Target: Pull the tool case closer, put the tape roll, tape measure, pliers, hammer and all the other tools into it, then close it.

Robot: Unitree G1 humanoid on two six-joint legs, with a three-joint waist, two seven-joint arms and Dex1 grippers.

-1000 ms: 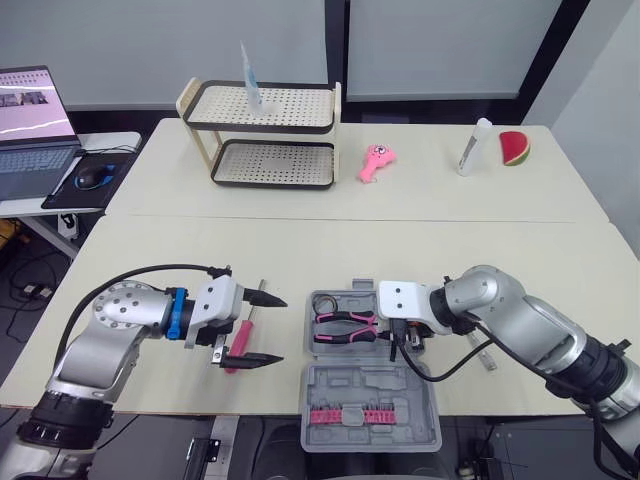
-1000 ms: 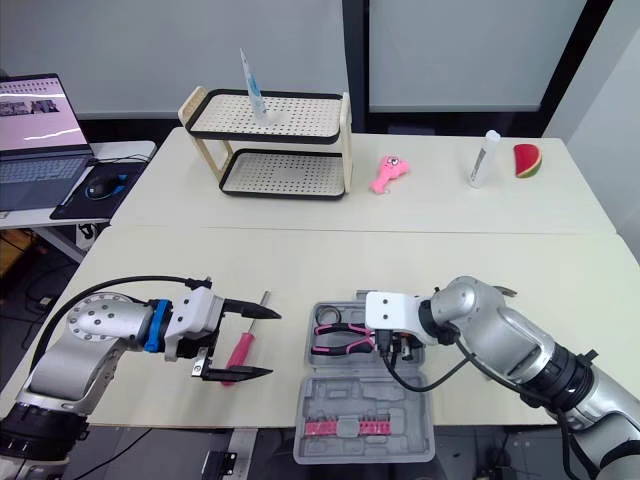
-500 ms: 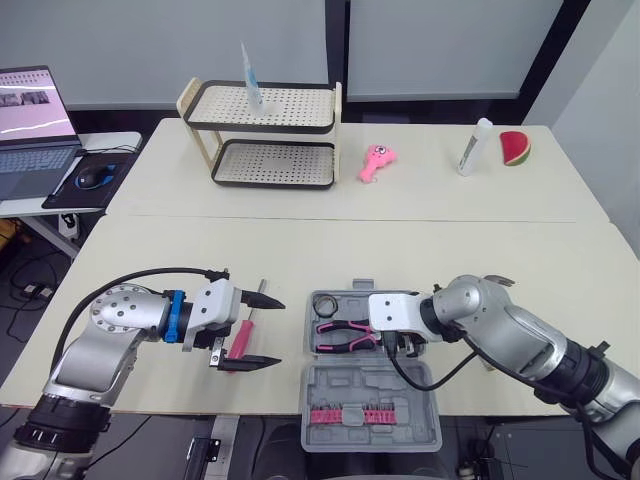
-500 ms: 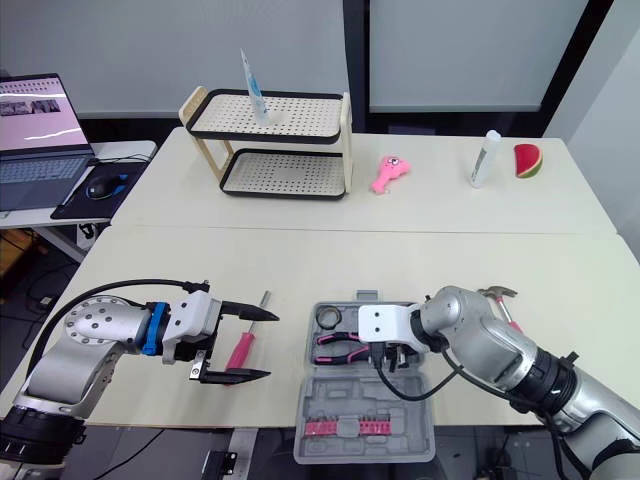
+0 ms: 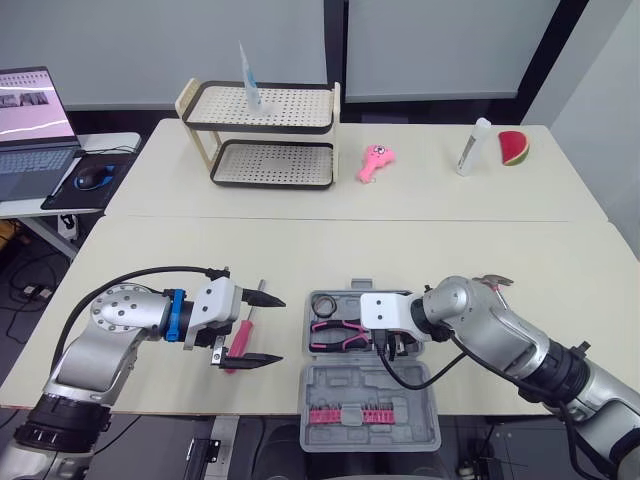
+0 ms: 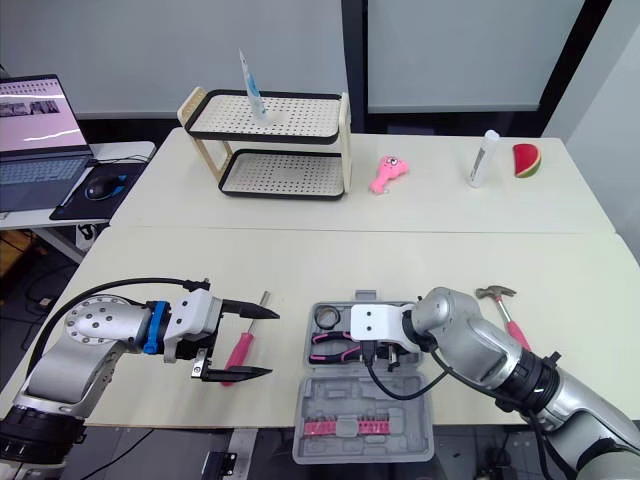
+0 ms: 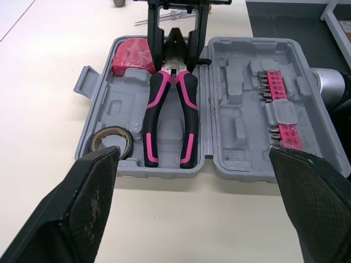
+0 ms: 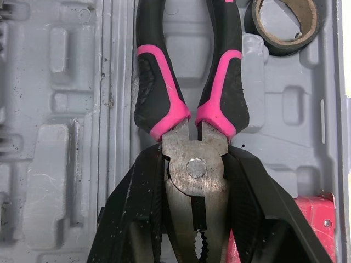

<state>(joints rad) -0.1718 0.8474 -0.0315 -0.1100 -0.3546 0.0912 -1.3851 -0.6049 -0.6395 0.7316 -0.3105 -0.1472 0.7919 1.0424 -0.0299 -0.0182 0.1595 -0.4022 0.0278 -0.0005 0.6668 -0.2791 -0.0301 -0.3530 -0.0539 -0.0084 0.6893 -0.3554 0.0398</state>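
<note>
Open tool case (image 5: 372,388) at near edge of counter (image 5: 330,250), right end effector (image 8: 193,164) pinching the head of the pliers (image 5: 340,335) lying inside beside the tape roll (image 7: 112,143), left end effector (image 5: 275,328) spread over the screwdriver (image 5: 241,338), hammer (image 6: 505,305) right of case.

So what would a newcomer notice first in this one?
The open grey tool case at the near edge of the table, where the right gripper clasps the pink-handled pliers by the head. Left of it, the open left gripper hovers over a pink screwdriver; a hammer lies to the case's right.
</note>
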